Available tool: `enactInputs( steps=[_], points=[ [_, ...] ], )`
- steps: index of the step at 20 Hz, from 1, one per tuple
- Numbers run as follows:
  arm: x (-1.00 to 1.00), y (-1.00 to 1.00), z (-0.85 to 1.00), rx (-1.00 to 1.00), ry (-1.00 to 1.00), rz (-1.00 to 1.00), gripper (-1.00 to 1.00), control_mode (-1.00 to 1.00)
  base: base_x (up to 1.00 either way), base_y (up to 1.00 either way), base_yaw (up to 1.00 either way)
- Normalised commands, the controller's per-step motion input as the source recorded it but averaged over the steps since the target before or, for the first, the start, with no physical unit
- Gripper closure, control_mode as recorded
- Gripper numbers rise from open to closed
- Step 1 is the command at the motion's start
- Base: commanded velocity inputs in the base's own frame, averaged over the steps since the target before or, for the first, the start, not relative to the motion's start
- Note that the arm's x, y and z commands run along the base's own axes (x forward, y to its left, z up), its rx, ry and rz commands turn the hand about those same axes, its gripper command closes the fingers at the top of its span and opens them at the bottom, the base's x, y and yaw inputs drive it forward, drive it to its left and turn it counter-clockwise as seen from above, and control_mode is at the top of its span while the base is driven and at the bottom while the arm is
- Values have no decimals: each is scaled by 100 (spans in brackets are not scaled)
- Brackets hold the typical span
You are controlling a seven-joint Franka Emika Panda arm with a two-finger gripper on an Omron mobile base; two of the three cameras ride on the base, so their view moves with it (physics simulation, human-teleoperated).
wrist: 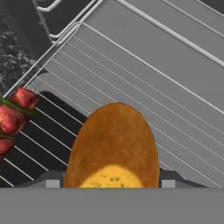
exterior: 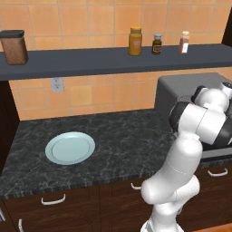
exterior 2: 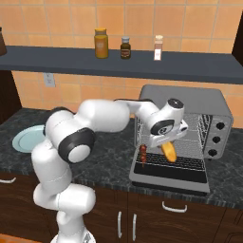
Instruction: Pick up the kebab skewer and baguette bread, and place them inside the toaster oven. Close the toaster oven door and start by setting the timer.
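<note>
Countertop (exterior 2: 109,163) of dark stone runs under everything, with the grey toaster oven (exterior 2: 190,102) standing at its right end and its toaster oven door (exterior 2: 171,181) folded down flat in front. A pale plate (exterior: 70,147) lies bare, well apart to the left. Inside the oven mouth my claw (exterior 2: 167,144) is clamped across the baguette bread (exterior 2: 169,151), holding it just above the wire rack (wrist: 144,70), one end pointing down. The loaf looks light and stiff enough to keep its shape, though a crust could crush or slip under a hard squeeze, so a hold across its middle seems wisest to me. Smallest of all, the kebab skewer (exterior 2: 143,153) rests at the rack's front left edge, just beside the loaf; its thin stick looks fragile.
</note>
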Motion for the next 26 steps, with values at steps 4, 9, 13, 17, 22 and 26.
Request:
enactInputs(
  steps=[4, 9, 13, 17, 22, 26],
  points=[
    [28, -5, -23, 0, -4, 0, 100, -100, 0, 0, 0],
    [24, -9, -22, 0, -3, 0, 100, -100, 0, 0, 0],
    [16, -2, -29, 0, -2, 0, 100, -100, 0, 0, 0],
    [13, -1, -28, 0, -3, 0, 100, -100, 0, 0, 0],
    [2, 0, -32, 0, -5, 0, -100, -100, 0, 0, 0],
    [7, 0, -14, 0, -3, 0, -100, -100, 0, 0, 0]
  ],
)
